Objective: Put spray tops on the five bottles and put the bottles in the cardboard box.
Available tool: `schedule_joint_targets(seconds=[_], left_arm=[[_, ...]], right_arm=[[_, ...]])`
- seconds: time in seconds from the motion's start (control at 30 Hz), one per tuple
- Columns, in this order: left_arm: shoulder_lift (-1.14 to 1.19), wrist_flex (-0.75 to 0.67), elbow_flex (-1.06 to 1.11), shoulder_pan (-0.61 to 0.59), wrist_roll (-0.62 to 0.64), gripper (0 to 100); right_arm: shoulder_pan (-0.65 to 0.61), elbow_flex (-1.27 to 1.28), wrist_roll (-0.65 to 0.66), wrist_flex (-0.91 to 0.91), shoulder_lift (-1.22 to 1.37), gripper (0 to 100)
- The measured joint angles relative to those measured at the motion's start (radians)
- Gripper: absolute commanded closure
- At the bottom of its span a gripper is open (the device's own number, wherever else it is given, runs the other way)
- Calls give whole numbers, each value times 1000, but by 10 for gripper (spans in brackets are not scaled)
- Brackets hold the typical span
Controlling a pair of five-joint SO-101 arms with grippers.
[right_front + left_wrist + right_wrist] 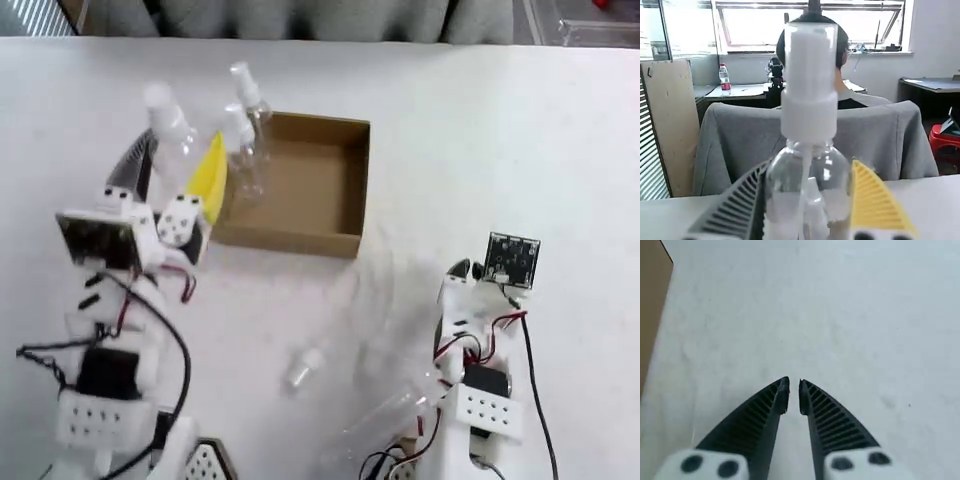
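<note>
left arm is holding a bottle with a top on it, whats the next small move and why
Probably swing the left gripper sideways over the cardboard box and lower its bottle in. The spray top is already on, the bottle hangs just outside the box's wall, and two topped bottles sit inside with bare floor beside them.

Left pincer (812,167) clamped, right (793,390) seemingly closed
</note>
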Motion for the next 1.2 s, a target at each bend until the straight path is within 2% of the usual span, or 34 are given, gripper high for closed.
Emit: schedule_joint_targets(seconds=[0.23,0.43,0.67,1.2], left_arm=[[212,-207,17,-6,8,977],[382,-454,103,-6,117,977],[563,-624,104,-3,133,977],[924,-847,94,6,138,978]], right_arm=[[0,0,0,0,0,982],[9,0,0,0,0,982],[9,0,0,0,0,982],[9,0,0,0,0,982]])
